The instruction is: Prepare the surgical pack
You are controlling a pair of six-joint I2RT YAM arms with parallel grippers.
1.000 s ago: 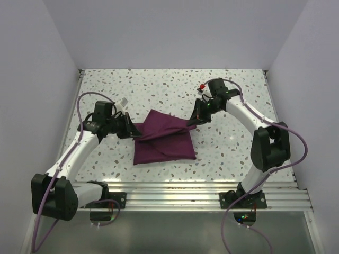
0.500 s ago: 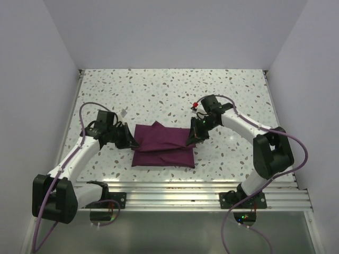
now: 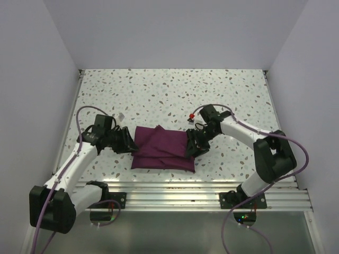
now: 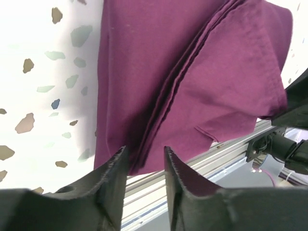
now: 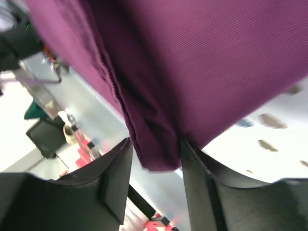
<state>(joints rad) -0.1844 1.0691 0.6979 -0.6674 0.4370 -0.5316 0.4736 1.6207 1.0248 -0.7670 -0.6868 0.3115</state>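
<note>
The surgical pack point(image 3: 161, 151) is a deep-maroon cloth, folded into a flat bundle near the table's front edge. No tray, instruments or pads show. My left gripper point(image 3: 131, 144) sits low at the bundle's left edge. In the left wrist view its jaws point(image 4: 144, 156) stand apart, with the layered cloth point(image 4: 192, 72) just ahead of the tips and not clamped. My right gripper point(image 3: 190, 149) is at the bundle's right edge. In the right wrist view it point(image 5: 156, 144) is open, and a loose corner of cloth point(image 5: 202, 57) hangs between the fingers.
The speckled tabletop point(image 3: 175, 95) is boxed in by white walls on three sides. An aluminium rail point(image 3: 185, 190) runs along the near edge just below the bundle. The small white piece behind the left gripper is part of the arm. Purple cables loop off both arms.
Both grippers carried the cloth's raised edge down and toward the near side, which flattened the fold. Both were shut on the cloth and now stand open, having let it go.
</note>
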